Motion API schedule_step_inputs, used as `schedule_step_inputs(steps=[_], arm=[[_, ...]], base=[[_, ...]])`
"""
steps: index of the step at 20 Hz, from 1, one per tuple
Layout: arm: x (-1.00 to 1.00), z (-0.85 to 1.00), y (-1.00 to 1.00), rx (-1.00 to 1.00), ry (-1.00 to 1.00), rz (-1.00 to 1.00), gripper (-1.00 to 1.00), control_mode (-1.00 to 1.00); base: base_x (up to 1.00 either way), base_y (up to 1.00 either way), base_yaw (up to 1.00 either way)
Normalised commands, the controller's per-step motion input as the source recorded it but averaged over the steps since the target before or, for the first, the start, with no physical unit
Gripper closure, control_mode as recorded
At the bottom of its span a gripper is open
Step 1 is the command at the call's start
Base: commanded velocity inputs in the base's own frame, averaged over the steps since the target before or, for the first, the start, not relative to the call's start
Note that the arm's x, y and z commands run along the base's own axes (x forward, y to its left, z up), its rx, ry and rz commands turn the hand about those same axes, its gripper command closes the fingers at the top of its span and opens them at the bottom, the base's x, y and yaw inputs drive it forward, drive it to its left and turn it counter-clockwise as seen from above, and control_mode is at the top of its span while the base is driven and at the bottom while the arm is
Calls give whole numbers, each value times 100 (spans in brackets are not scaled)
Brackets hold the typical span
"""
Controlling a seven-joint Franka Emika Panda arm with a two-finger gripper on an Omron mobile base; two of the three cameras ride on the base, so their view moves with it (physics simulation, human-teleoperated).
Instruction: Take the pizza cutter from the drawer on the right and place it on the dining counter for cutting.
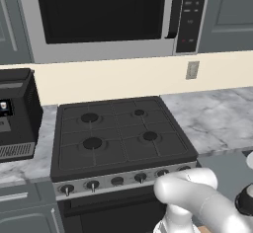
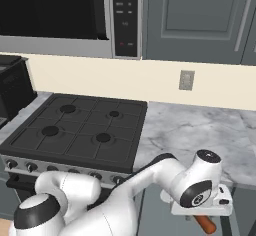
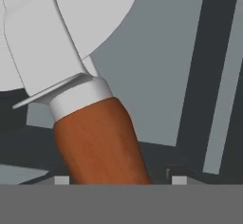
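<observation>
The gripper [image 3: 116, 180] is open around the cutter [image 3: 97, 140]: its reddish-brown handle runs down between the two fingertips [image 3: 176, 178], and the white collar and round blade fill the upper left of the hand view. In the right base view the hand sits low at the near right, below the marble worktop [image 2: 200, 130] beside the stove [image 2: 75, 127], with the handle's end poking out under it. It seems to hang over the open drawer [image 3: 156, 90], though its edges are hard to make out.
</observation>
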Motion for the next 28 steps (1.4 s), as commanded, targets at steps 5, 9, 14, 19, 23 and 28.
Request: schedule_step_inputs(steps=[5, 9, 14, 19, 23, 28], arm=[[-17, 60, 0, 0, -13, 0, 100, -100], [2, 52, 6, 0, -19, 0, 100, -100], [17, 44, 27, 1, -20, -1, 100, -100], [31, 36, 57, 2, -17, -1, 100, -100], [31, 37, 76, 1, -7, -5, 100, -100], [11, 38, 89, 0, -2, -7, 100, -100]], base=[[0, 0, 0], [0, 0, 0], [0, 0, 0], [0, 0, 0], [0, 0, 0], [0, 0, 0]])
